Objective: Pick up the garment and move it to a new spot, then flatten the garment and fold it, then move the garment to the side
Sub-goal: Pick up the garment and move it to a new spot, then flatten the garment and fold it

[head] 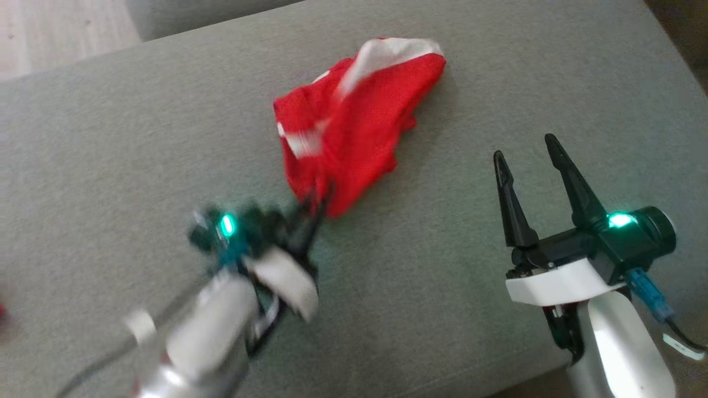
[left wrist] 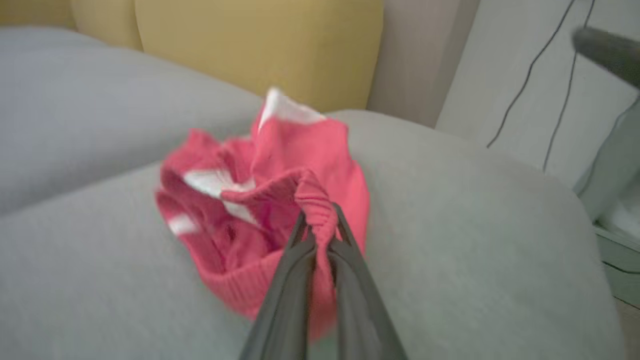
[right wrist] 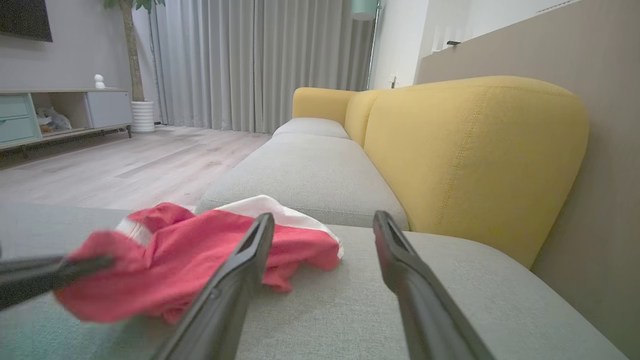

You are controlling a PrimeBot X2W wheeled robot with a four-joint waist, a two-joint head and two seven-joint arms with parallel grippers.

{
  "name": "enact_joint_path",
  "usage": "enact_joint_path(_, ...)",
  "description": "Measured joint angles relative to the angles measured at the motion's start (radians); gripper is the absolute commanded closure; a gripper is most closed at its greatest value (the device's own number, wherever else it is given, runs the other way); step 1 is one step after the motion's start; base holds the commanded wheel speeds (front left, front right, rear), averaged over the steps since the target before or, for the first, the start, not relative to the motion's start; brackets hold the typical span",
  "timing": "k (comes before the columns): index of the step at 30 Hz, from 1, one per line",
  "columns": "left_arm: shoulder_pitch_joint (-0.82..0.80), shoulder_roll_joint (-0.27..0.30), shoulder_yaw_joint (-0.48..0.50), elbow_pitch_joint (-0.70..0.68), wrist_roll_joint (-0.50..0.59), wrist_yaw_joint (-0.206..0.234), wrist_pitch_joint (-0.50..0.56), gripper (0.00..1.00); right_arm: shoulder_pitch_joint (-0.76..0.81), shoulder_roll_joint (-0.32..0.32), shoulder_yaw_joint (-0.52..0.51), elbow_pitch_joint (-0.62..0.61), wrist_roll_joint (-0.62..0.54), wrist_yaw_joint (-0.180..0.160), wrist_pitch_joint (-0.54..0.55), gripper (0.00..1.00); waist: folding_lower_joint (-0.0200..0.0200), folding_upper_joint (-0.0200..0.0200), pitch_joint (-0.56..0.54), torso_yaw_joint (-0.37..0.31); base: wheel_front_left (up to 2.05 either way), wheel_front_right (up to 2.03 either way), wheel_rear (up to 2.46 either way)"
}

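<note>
Pinching the red garment [head: 359, 121] by its stretchy edge, the left gripper [head: 316, 205] is closed tight on it. The garment lies bunched on the grey sofa seat [head: 110, 138]; it looks soft, light and floppy. Right of the garment, the right gripper [head: 534, 152] hangs with fingers spread wide.

The garment [head: 354, 121] lies on the cushion [head: 110, 138]; left gripper [head: 317, 203] at its near edge, right gripper [head: 524, 147] apart to the right.
</note>
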Motion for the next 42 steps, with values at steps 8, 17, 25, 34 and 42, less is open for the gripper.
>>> enact_joint_path(8, 0.181, -0.025, -0.05, -0.031, 0.014, 0.002, -0.067, 0.0, 0.032, 0.002, -0.051, 0.002, -0.021, 0.0, 0.0, 0.0, -0.0001, 0.0, -0.014, 0.099, 0.0, 0.0, 0.0)
enact_joint_path(17, 0.364, -0.043, 0.218, -0.238, 0.07, 0.159, -0.07, 0.0, 0.121, 0.005, -0.091, 0.027, -0.013, 0.0, 0.0, 0.0, -0.0002, 0.0, -0.091, 0.231, 0.0, 0.0, 0.0)
enact_joint_path(25, 0.545, -0.085, 0.445, -0.385, 0.207, 0.232, -0.07, 0.0, 0.195, 0.007, -0.102, 0.044, 0.006, 0.0, 0.0, 0.0, -0.0004, 0.0, -0.186, 0.304, 0.0, 0.0, 0.0)
enact_joint_path(34, 0.65, -0.114, 0.542, -0.453, 0.283, 0.228, -0.071, 0.0, 0.262, 0.01, -0.087, 0.057, 0.035, 0.0, 0.0, 0.0, -0.0003, 0.0, -0.245, 0.339, 0.0, 0.0, 0.0)
enact_joint_path(42, 0.66, -0.12, 0.561, -0.451, 0.302, 0.211, -0.071, 0.0, 0.277, 0.01, -0.074, 0.068, 0.039, 0.0, 0.002, 0.0, -0.0002, 0.0, -0.26, 0.34, 0.0, 0.0, 0.0)
